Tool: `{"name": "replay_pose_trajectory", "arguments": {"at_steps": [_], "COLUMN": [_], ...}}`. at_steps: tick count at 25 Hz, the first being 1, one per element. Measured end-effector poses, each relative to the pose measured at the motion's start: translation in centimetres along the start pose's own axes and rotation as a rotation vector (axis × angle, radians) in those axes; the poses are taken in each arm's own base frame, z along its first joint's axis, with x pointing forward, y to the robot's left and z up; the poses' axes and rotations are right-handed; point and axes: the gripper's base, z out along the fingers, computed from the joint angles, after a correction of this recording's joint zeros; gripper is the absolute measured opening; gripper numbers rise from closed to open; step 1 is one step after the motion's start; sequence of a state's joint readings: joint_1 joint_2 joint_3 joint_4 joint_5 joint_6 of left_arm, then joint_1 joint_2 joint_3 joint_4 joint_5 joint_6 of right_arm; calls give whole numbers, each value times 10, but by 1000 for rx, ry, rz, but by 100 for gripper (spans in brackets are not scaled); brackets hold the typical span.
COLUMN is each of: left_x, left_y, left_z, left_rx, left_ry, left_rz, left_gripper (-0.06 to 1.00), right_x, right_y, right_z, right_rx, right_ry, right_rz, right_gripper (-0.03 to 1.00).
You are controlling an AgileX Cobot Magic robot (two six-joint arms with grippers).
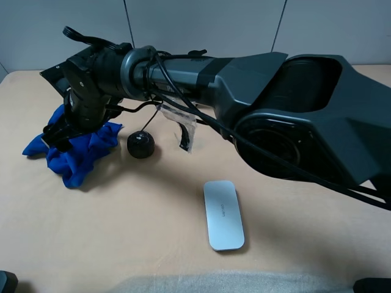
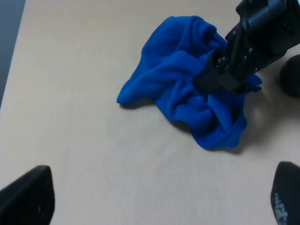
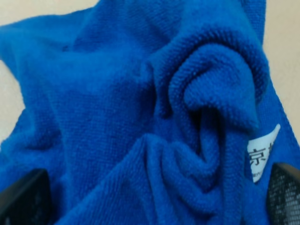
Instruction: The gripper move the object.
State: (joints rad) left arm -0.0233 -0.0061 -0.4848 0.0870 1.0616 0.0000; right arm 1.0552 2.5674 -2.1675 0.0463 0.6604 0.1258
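A crumpled blue cloth [image 1: 79, 152] lies on the beige table at the left; it also shows in the left wrist view [image 2: 187, 89] and fills the right wrist view [image 3: 140, 117], where a white label [image 3: 260, 157] shows. My right gripper [image 1: 55, 137] has reached across the table and sits down on the cloth, seen also from the left wrist [image 2: 220, 77]. Its fingertips [image 3: 23, 197] stand wide apart with cloth bunched between them, so the right gripper [image 3: 152, 197] is open. My left gripper [image 2: 157, 197] is open and empty, hovering in front of the cloth.
A black round object [image 1: 140, 144] sits just right of the cloth. A clear plastic bag with a black cable [image 1: 183, 128] hangs from the right arm beside it. A silver flat case [image 1: 223, 215] lies nearer the front. The right arm's body [image 1: 293, 116] spans the table's back right.
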Motion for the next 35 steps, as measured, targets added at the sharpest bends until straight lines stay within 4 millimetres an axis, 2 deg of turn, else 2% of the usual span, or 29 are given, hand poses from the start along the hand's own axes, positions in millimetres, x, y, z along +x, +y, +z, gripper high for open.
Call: {"name": "replay_pose_trajectory", "arguments": {"at_steps": [5,13,19,27,32,35], "left_x": [0,0,0,0,0,0], "left_y": [0,0,0,0,0,0], "left_z": [0,0,0,0,0,0], "left_rx": [0,0,0,0,0,0], "left_ry": [0,0,0,0,0,0], "left_rz": [0,0,0,0,0,0], "left_gripper": [93,93,93,93,93,93], "right_x": [-5,-21,-28,-23,-30,-37], "right_y": [1,2,-10,-27,-28,-29], "right_z": [-13,-59,-93,-124,-147,-169], "right_rx": [1,0,-81,-140,-121,-96], "right_ry": [11,56,123,273,243,202], "right_rz": [-13,-51,-59,-66,-85,-105], "right_gripper": [69,69,69,69,69,69]}}
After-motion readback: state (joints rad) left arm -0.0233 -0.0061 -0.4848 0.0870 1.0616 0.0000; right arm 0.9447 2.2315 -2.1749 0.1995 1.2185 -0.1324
